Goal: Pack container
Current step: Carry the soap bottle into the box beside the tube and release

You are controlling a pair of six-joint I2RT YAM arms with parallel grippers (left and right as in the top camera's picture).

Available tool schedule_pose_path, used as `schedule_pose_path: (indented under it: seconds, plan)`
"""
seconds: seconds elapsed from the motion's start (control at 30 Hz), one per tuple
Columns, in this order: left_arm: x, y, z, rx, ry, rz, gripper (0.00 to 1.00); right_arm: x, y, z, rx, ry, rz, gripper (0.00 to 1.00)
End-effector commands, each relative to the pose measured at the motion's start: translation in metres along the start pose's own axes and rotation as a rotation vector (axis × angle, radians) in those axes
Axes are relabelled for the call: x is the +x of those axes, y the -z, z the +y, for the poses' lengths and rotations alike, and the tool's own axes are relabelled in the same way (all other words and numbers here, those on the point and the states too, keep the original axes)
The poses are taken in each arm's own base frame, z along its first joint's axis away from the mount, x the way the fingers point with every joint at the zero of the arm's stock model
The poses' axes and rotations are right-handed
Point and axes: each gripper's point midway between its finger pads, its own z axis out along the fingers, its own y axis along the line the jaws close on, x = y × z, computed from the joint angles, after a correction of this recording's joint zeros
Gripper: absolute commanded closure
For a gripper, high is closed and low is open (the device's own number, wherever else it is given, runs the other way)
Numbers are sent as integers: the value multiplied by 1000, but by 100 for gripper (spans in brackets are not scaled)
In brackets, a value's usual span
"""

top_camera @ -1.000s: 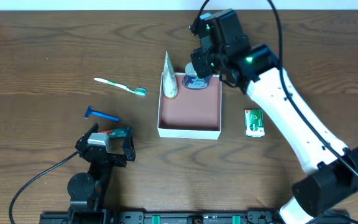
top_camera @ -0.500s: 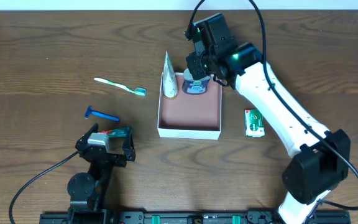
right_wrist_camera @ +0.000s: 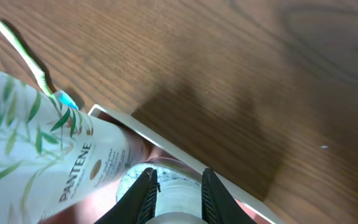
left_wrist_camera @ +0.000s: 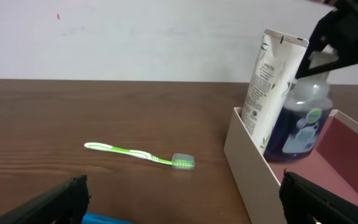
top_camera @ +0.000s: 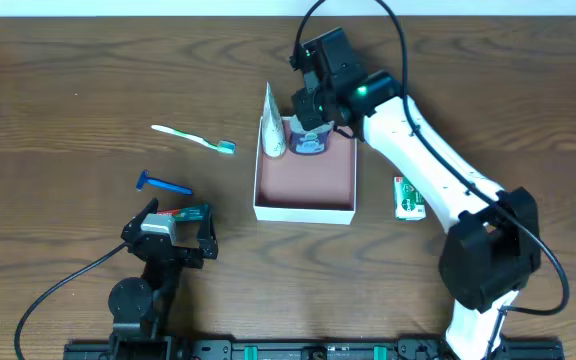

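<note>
Dark wood-grain table (top_camera: 68,80) is filling the overhead view, and a plain white wall (left_wrist_camera: 135,37) is running behind its far edge.

The container (top_camera: 308,185) is sitting about mid-table, open side up, with most of its pink floor showing bare.

- A Pantene tube (top_camera: 271,125) is standing in the container's far-left corner, leaning on the left wall.
- A dark blue bottle (top_camera: 311,146) is being lowered just beside the tube at the container's far wall.
- The right gripper (top_camera: 311,128) is reaching down over the container's far edge. Its fingers (right_wrist_camera: 146,193) are clamping the bottle's pale top from both sides.
- A green-and-white toothbrush (top_camera: 194,139) is lying flat to the left of the container, near but apart from it.
- A blue razor (top_camera: 163,184) is lying further left of the container and nearer the front.
- A green packet (top_camera: 408,197) is lying just right of the container, not touching it.
- The left gripper (top_camera: 168,235) is resting well off the container's front-left corner, jaws spread wide and gripping nothing. A small red-and-teal item (top_camera: 190,212) is lying at its tips, but I cannot tell what kind it is.

Bare wood is lying open in front of the container and along the far-left stretch of the table.
</note>
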Motion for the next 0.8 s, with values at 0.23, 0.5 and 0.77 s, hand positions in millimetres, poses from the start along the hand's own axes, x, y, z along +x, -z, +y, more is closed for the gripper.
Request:
schedule_pose_path:
  seconds: [0.23,0.5,0.77]
  plan:
    - [17,-1,-2,16,5,53,2,1,-15,15,-18,13,2,98]
    - [17,-1,-2,16,5,53,2,0,-15,15,-19,13,-5,95]
    - [17,-1,-2,16,5,53,2,6,-16,19,-21,19,17,75]
